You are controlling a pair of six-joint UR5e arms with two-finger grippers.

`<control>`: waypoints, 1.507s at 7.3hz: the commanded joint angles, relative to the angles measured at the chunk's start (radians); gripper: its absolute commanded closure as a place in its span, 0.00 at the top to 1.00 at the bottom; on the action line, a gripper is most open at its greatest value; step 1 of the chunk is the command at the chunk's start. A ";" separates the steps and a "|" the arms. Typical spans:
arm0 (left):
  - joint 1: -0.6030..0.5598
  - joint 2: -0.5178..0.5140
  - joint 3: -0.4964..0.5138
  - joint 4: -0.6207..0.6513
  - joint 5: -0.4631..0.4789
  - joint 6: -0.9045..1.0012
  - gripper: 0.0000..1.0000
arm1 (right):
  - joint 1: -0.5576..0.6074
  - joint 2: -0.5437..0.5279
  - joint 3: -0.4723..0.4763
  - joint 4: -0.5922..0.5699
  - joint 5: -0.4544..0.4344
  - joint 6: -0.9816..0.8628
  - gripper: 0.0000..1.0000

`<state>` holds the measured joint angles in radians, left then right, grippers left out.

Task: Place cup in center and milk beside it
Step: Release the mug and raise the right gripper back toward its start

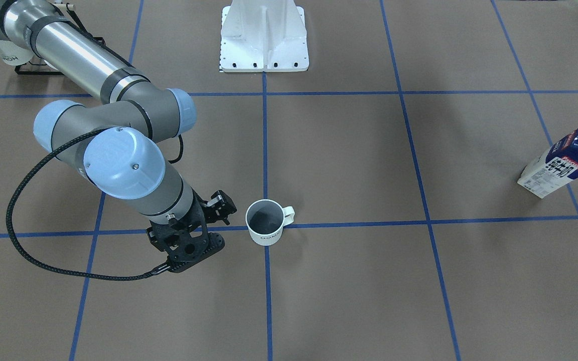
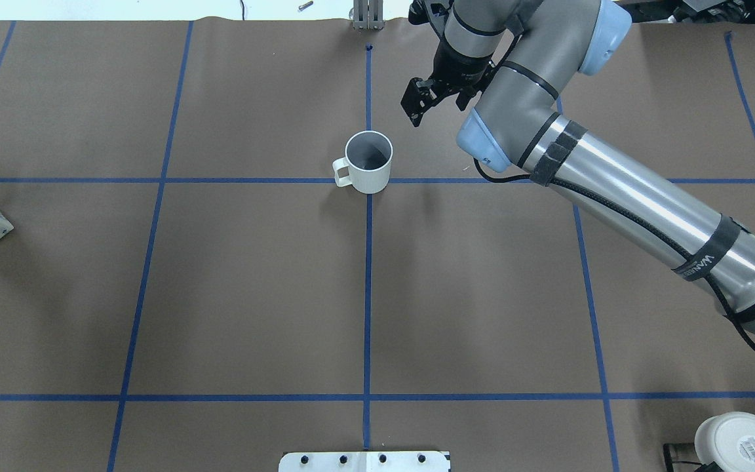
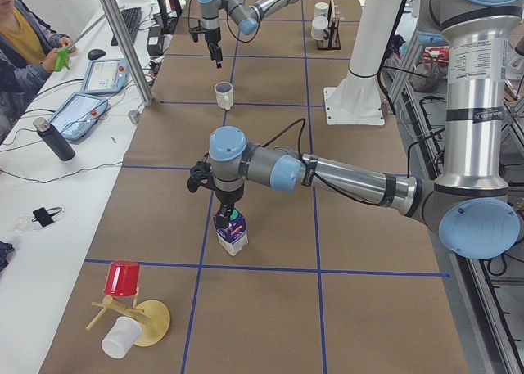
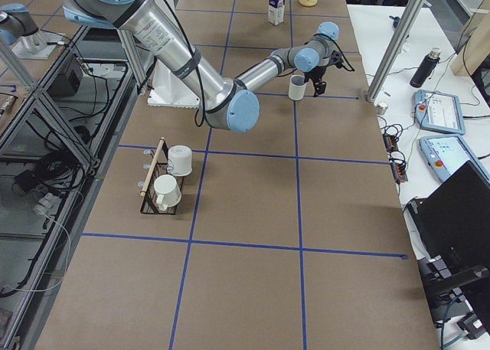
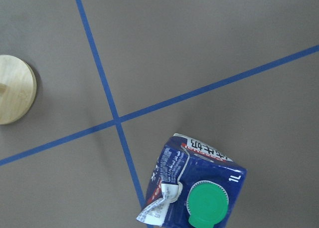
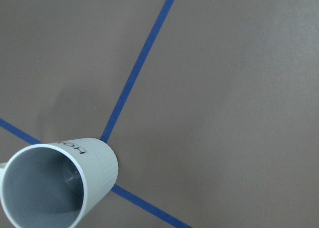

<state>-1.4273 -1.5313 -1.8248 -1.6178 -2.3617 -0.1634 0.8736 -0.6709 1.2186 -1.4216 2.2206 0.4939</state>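
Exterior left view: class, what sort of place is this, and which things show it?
Probably a robotics lab. The table is gridded with blue tape, the robot's left arm and right arm reach over it, and control tablets lie on a side bench by a person.

Brown counter (image 2: 253, 295) with blue tape lines (image 2: 367, 295). Cup (image 2: 369, 162) upright on one crossing; milk carton (image 1: 562, 165) well apart, toward robot's left of cup; white base plate (image 1: 264, 45) on robot's side of cup.
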 commanded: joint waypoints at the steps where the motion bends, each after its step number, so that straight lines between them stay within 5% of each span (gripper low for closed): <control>1: -0.005 -0.027 0.024 0.027 -0.028 -0.262 0.97 | 0.002 -0.036 0.045 0.000 0.001 0.002 1.00; 4: -0.015 -0.050 0.042 0.029 0.008 -0.373 0.97 | 0.002 -0.062 0.079 0.000 0.001 0.012 1.00; 6: -0.013 -0.052 0.038 0.013 0.004 -0.705 0.97 | 0.021 -0.090 0.101 -0.002 0.005 0.012 1.00; 11: 0.014 -0.038 0.074 -0.028 0.010 -0.860 0.97 | 0.348 -0.511 0.455 -0.154 0.093 -0.059 1.00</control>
<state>-1.4252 -1.5700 -1.7657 -1.6380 -2.3533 -0.9999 1.1443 -1.0835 1.6069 -1.5497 2.3100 0.4792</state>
